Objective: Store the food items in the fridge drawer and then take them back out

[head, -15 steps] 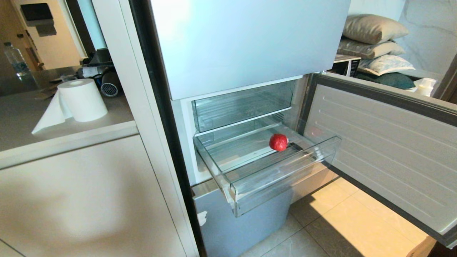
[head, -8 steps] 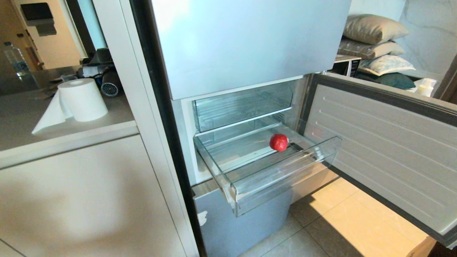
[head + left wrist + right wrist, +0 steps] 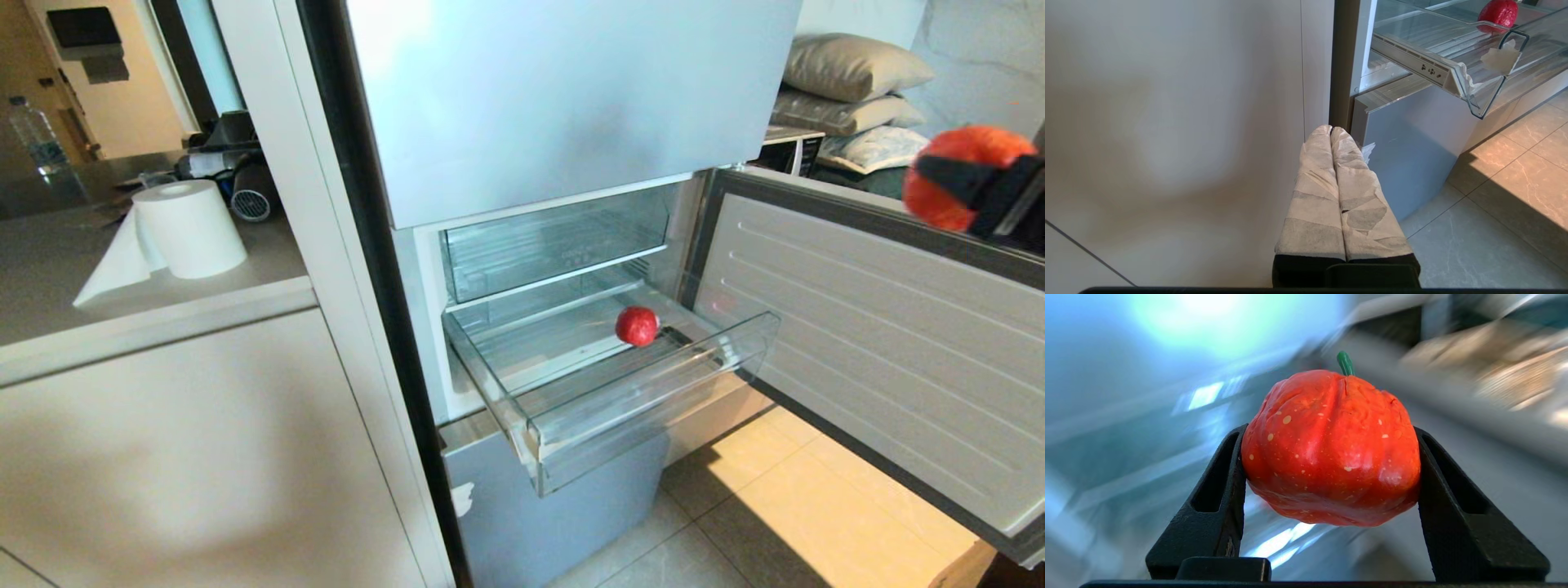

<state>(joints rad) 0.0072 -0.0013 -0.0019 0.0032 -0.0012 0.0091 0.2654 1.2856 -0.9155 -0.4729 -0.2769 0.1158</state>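
The fridge (image 3: 571, 106) is standing with its lower door (image 3: 882, 343) swung open to the robot's right, the ribbed inner panel facing the camera. A pale cabinet front (image 3: 188, 457) is occupying the area to the left of the fridge, and the worktop (image 3: 49, 269) above it is carrying a roll of white paper (image 3: 184, 229).

The fridge drawer (image 3: 645, 416) is sitting pulled out from the compartment, below a similar clear upper bin (image 3: 555, 241) that is pushed in. Its clear front lip is projecting over the tiled floor (image 3: 784, 523).

One of the food items, a small dark red lump (image 3: 636, 325), is resting on the ribbed floor of the drawer toward its right rear part; the left wrist view is showing the same piece (image 3: 1498, 13) behind the drawer's clear side wall.

The right end effector (image 3: 1331, 457) is appearing at the right edge of the head view, above the top edge of the open door and well apart from the drawer. Its two black fingers (image 3: 1220, 490) are pressing against opposite sides of a larger orange-red food item with a green stem (image 3: 1331, 449), gripping it clear of any surface.

The left end effector (image 3: 1337, 134) is hanging low beside the cabinet front, near the fridge's lower corner. Its wrapped fingers (image 3: 1314, 192) are lying together with no gap and nothing between them.
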